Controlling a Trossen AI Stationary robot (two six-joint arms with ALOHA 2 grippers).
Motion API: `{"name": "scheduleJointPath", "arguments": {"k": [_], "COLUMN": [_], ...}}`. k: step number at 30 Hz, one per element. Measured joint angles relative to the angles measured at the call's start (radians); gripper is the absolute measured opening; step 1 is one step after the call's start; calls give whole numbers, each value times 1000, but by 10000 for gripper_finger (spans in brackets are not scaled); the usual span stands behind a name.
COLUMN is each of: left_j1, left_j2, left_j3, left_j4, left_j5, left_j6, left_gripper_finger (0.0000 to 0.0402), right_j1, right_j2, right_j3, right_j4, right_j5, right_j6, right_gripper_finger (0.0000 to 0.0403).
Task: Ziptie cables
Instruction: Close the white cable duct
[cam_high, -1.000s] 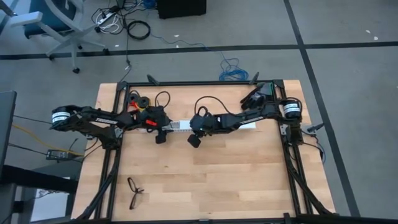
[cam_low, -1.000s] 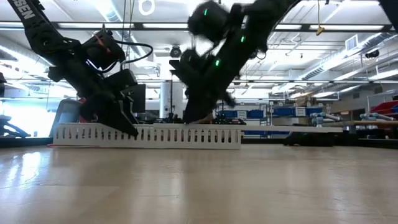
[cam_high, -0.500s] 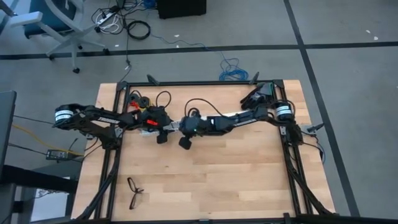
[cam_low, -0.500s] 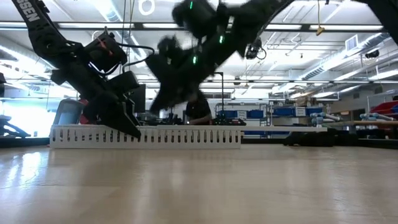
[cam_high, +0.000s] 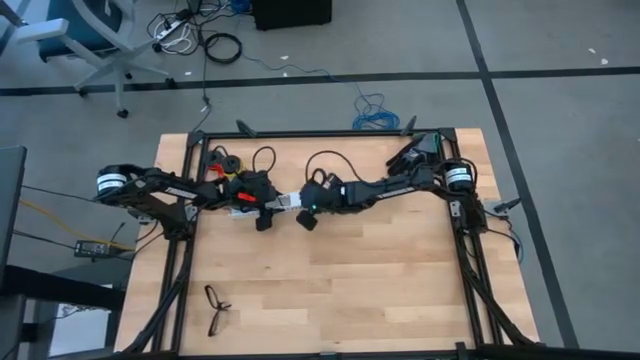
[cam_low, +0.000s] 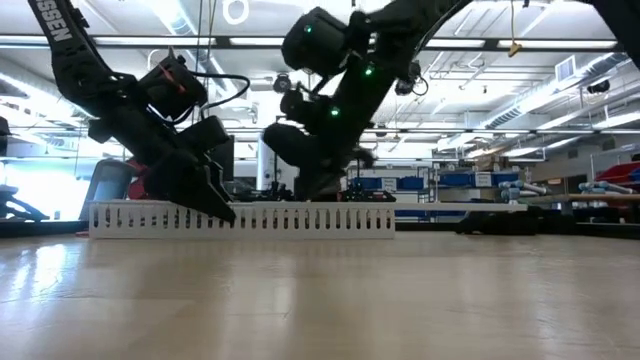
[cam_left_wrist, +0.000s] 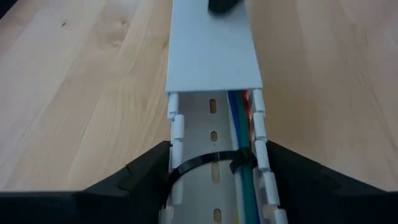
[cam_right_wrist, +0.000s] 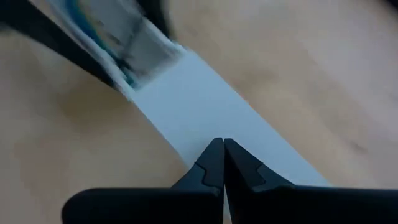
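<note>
Landmark: white slotted rail, lying across the far half of the table, long axis running from L arm to R arm.

Cables (blue, green, a bit of red seen) are laid inside the rail's open channel, along its length, then pass under the flat lid covering the rest of the rail. Ziptie is seen as a thin black band looped across the channel w/ its head at the cables.

L gripper straddles the rail's open end; fingers stand wide apart, one outside each slotted wall, so the rail is bracketed or held. Ziptie sits right between them, so L arm is nearer.

R gripper is closed tight, nothing held, tips on or just above the lid, near its open-end edge. Judged: the lid is to be slid along the rail axis.
</note>
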Motion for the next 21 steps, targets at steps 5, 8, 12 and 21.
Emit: {"name": "scheduleJointPath", "arguments": {"k": [5,8,12,21], "left_j1": [1,0,0,0], "left_j2": [11,12,11,11], "left_j3": [4,8,9,9], "left_j4": [19,31,21,17], "left_j5": [0,7,8,6], "left_j6": [-10,-11,-11,-9], "left_gripper_finger": [252,252,252,252], "right_j1": [-34,-27,-3,28], "right_j2": [39,38,-16,-65], "right_j3": [0,-3,-1,-3], "right_j4": [188,287,257,-87], "right_j5": [-154,-185,-77,71], "right_j6": [-67,-137,-162,-7], "right_gripper_finger": [0,0,0,0]}}
